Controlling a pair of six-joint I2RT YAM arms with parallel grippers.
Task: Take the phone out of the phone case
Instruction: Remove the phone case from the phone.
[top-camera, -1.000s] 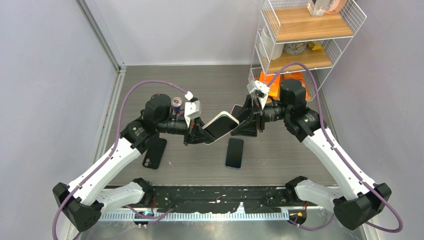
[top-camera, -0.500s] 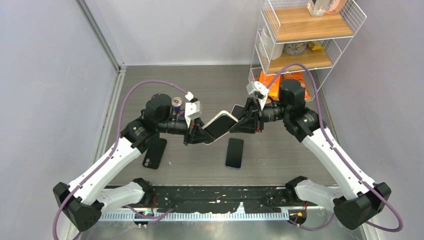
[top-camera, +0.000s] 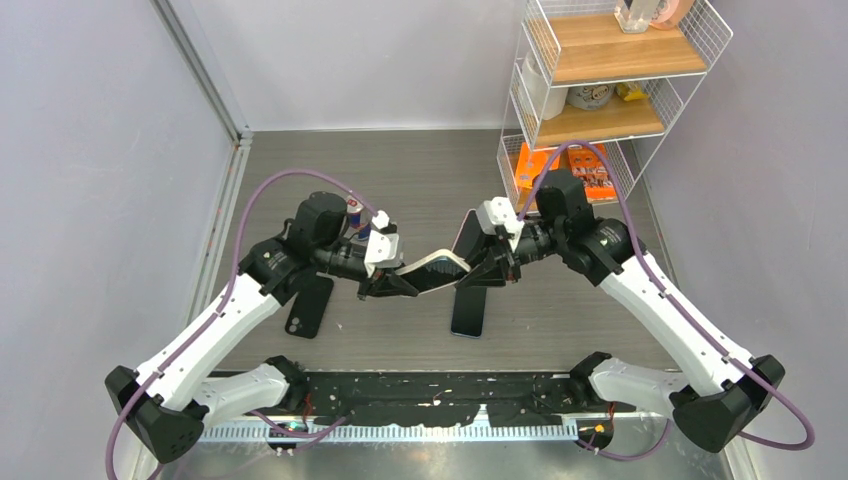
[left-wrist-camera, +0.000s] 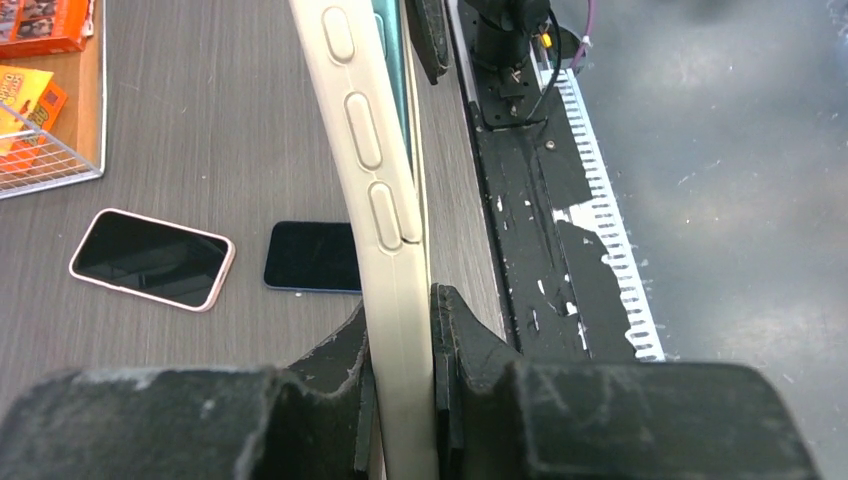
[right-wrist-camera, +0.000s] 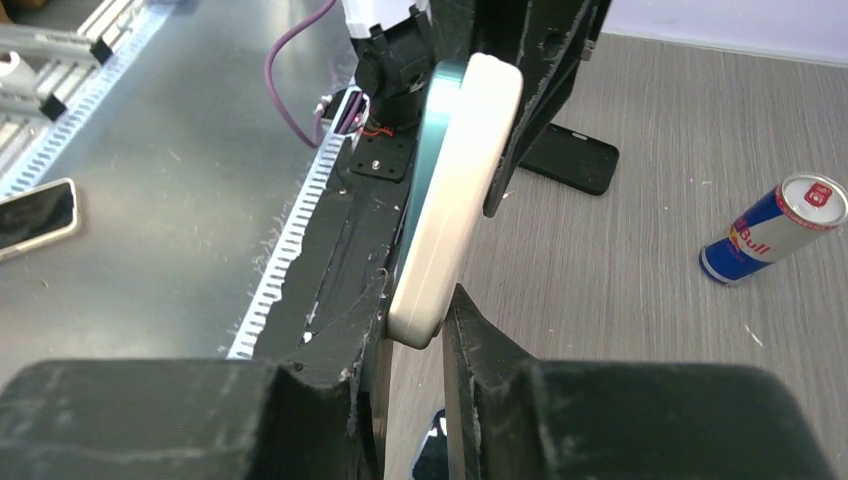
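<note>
The phone case (top-camera: 432, 268) is cream-coloured and hangs above the table between my two arms, with the phone inside it. In the left wrist view the case (left-wrist-camera: 385, 200) stands edge-on with its side buttons showing, and the phone's teal edge (left-wrist-camera: 396, 60) runs along it. My left gripper (left-wrist-camera: 400, 305) is shut on the near end of the case. In the right wrist view my right gripper (right-wrist-camera: 420, 315) is shut on a rounded corner of the case (right-wrist-camera: 455, 200), and the teal phone edge (right-wrist-camera: 432, 150) shows on its left side. From above, the grippers (top-camera: 395, 282) (top-camera: 480, 268) hold opposite ends.
A bare dark phone (top-camera: 468, 305) lies on the table under the held case. A pink-cased phone (left-wrist-camera: 152, 258) lies beyond it. An empty black case (top-camera: 308, 305) lies at the left, with a Red Bull can (right-wrist-camera: 765, 232) nearby. A wire shelf (top-camera: 600, 80) stands at the back right.
The right gripper has closed on the far corner of the case. Both arms have moved lower and nearer, and the case now stands more upright and more edge-on.
</note>
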